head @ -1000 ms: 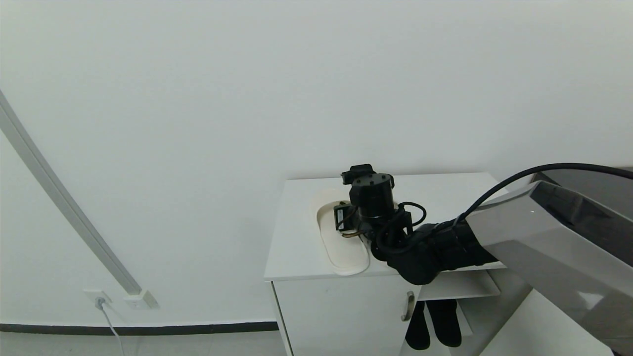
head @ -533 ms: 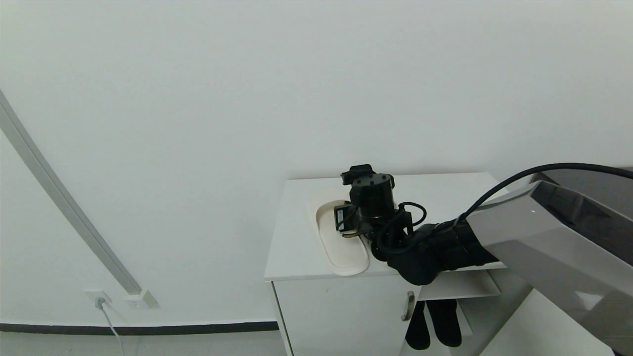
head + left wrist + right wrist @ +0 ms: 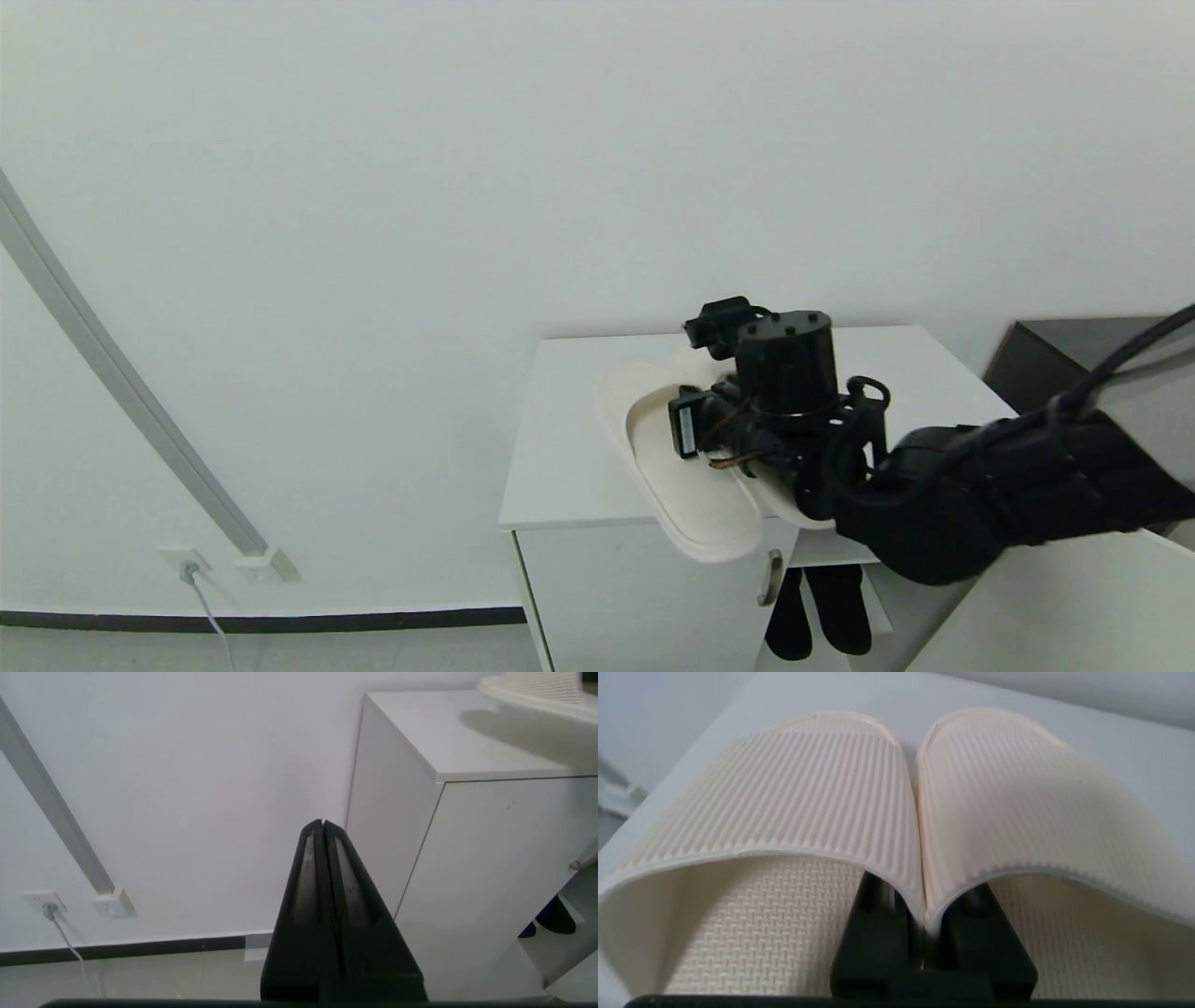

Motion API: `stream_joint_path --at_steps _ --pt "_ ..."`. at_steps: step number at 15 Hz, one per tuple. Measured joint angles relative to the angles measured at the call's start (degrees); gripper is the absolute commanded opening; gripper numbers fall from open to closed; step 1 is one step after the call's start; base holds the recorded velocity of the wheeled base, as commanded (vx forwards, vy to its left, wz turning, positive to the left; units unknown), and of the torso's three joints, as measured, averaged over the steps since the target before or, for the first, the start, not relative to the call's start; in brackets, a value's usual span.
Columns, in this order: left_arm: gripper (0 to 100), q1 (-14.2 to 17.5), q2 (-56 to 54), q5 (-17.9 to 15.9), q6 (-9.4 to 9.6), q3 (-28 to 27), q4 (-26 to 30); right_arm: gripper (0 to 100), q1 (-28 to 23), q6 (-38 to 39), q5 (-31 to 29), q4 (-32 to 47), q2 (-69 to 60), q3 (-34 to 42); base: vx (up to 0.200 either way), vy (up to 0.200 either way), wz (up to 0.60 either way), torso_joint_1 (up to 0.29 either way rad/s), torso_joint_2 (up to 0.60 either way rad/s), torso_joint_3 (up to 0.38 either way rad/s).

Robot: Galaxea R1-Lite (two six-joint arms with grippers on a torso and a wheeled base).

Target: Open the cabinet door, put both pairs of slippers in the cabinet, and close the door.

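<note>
While the left end effector (image 3: 323, 833) is clenched on nothing, the cream slippers (image 3: 700, 509) hang over the front edge of the cabinet (image 3: 560, 448), pinched by the right end effector (image 3: 923, 917). Best to squeeze tight, go down slowly, and slide them beside the black slippers (image 3: 840, 607).

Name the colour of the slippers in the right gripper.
Cream slippers; best seen in the right wrist view.
</note>
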Motion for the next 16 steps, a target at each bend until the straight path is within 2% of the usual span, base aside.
stream_joint_path --at_steps 4,7,12,16 --pt "0 0.05 0.00 -0.11 0.02 -0.05 0.00 0 3.61 -0.11 5.25 0.06 -14.29 16.21 0.000 0.000 0.00 0.000 0.00 0.000" --pt "0 0.02 0.00 -0.11 -0.02 -0.07 0.00 0 6.08 -0.16 6.99 0.23 -21.50 23.84 0.000 0.000 0.00 0.000 0.00 0.000" --pt "0 0.02 0.00 -0.13 -0.24 -0.07 0.00 0 6.55 0.33 10.90 -0.18 -24.59 26.95 0.000 0.000 0.00 0.000 0.00 0.000" --pt "0 0.02 0.00 -0.16 -0.29 -0.07 0.01 0 6.58 0.09 10.90 -0.16 -24.95 27.23 -0.200 0.000 0.00 0.007 0.00 -0.001"
